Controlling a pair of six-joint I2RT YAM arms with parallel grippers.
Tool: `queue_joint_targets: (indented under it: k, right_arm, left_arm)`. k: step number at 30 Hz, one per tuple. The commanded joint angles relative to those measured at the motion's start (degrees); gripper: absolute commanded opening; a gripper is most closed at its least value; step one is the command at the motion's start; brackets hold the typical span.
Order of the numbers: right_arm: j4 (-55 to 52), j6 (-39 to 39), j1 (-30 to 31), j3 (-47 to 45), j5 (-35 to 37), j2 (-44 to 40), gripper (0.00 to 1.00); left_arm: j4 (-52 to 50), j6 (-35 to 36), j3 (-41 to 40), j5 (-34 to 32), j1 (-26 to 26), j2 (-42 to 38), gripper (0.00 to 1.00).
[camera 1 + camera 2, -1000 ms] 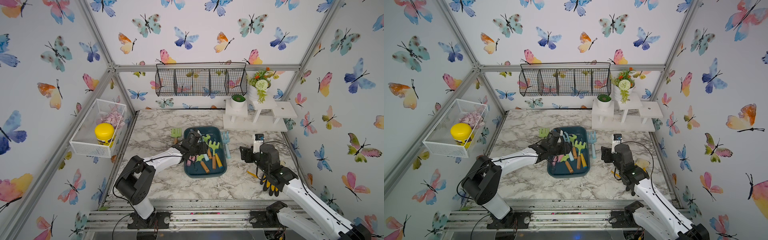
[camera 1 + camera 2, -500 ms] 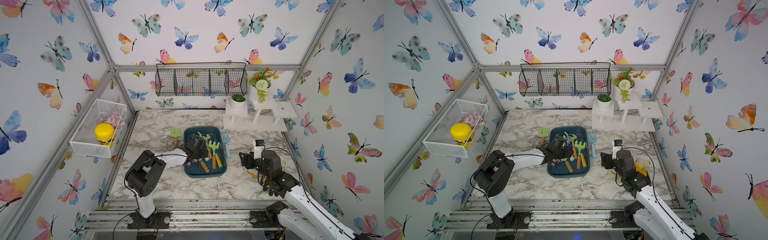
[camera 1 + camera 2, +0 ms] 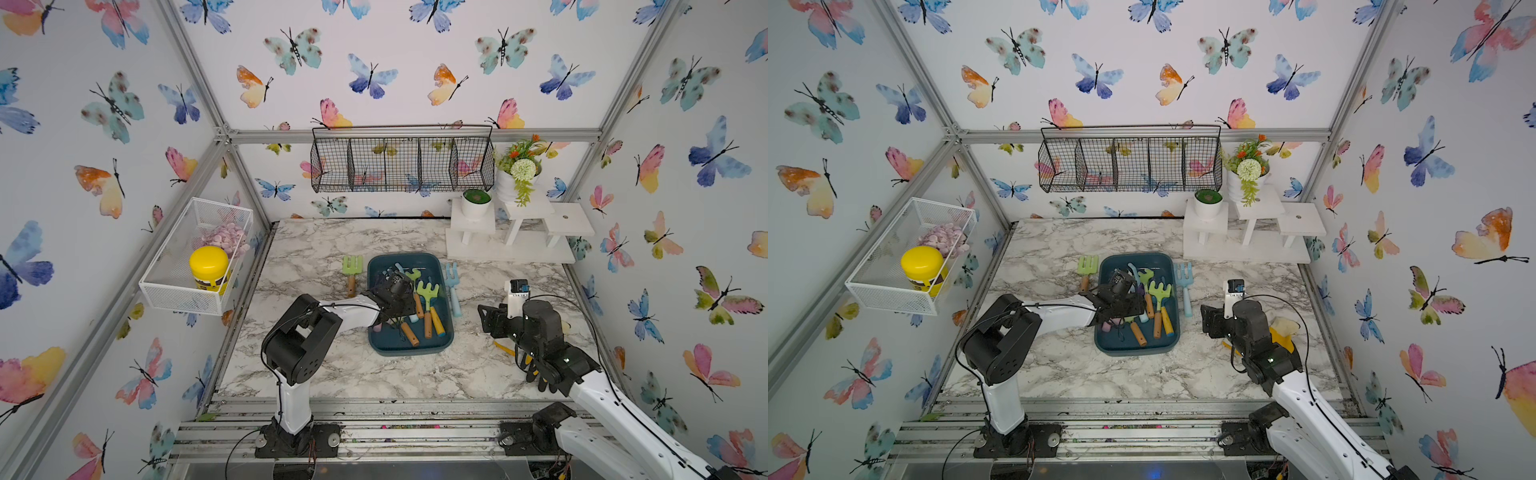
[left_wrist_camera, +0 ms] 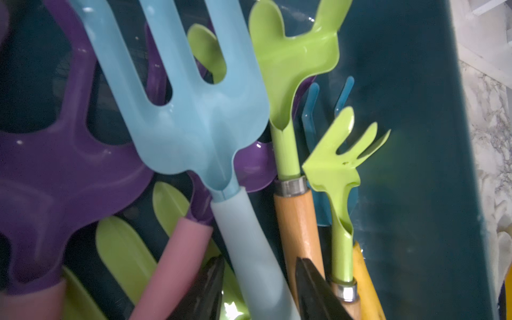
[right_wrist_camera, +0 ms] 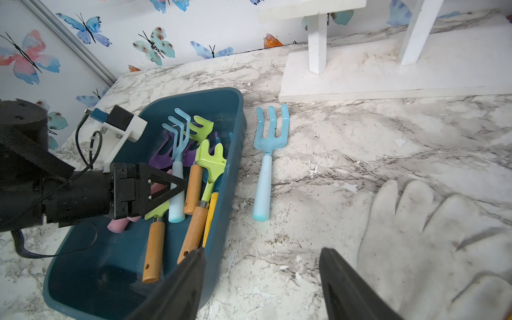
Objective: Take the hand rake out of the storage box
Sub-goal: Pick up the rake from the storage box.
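Left gripper (image 4: 260, 266) low in box (image 4: 415, 171), jaws astride the pale handle of the blue rake (image 4: 194, 119), close on both sides. Cannot tell whether clamped on it or just short of contact. Rake inside box, on top of the pile, tines toward the back wall, handle over pink handles (image 4: 171, 266) and just beside a wooden one (image 4: 297, 230).

Step in hand, as judged: securing the rake for the lift.
- Close fully on the pale handle alone; keep the wooden handle out of the pinch.
- Lift straight up before moving sideways, high enough for the bent tines to clear the green heads (image 5: 206, 130) and the box wall.
- Go slow, for fear of snagging neighbours and dragging them along or tipping the shallow box.
- Set down on bare table (image 3: 332, 374), apart from the tools lying there.

Right gripper (image 5: 263, 288) apart from box, over table by a white glove (image 5: 429, 243), jaws spread, nothing between.

Box contents besides rake:
- green-headed tools on wooden handles, a separate yellow handle (image 5: 209, 219) beside one
- purple heads (image 4: 55, 166) on pink handles
- a darker blue piece (image 4: 310, 110) underneath

Outside on the table: blue fork (image 5: 267, 155) just beside the box's right wall, green fork (image 3: 352, 270) beside its left wall.

White basket (image 3: 178, 298) on side wall: yellow-lidded jar (image 3: 209, 268), pinkish clump (image 3: 226, 239). Wire basket (image 3: 401, 166) on back wall: nothing made out inside.
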Motion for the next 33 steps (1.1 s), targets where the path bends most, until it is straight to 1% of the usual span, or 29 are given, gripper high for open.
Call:
queue_joint_targets:
  k: [1,4,8,14,19,28,33]
  right_arm:
    - [-1.29,0.54,-0.2,0.15,-0.83,-0.78,0.71]
    - [-1.27,0.58,-0.21,0.13,-0.84,-0.43,0.71]
    - [-1.23,0.6,-0.2,-0.02,-0.98,-0.28,0.71]
    - [-0.94,0.62,-0.2,-0.12,-1.53,0.05,0.71]
    - [-0.94,0.53,-0.2,-0.14,-2.47,0.54,0.7]
    - [-1.46,0.54,-0.2,-1.05,-4.51,0.01,0.69]
    - [-1.62,0.62,-0.2,-1.6,-4.87,-1.0,0.68]
  left_arm:
    - [0.22,0.16,2.0,-2.03,-0.38,2.15,0.47]
    - [0.3,0.12,3.09,-1.9,-0.51,3.48,0.44]
    - [0.31,0.17,3.9,-1.89,-0.65,4.56,0.37]
    - [-1.22,1.26,4.65,-2.55,-0.99,4.39,0.29]
    - [-2.56,2.08,4.38,-3.48,-1.23,2.12,0.27]
    - [-6.9,4.5,4.65,-6.36,-1.8,-3.53,0.27]
    - [-10.69,6.83,6.25,-6.94,-1.8,-6.21,0.26]
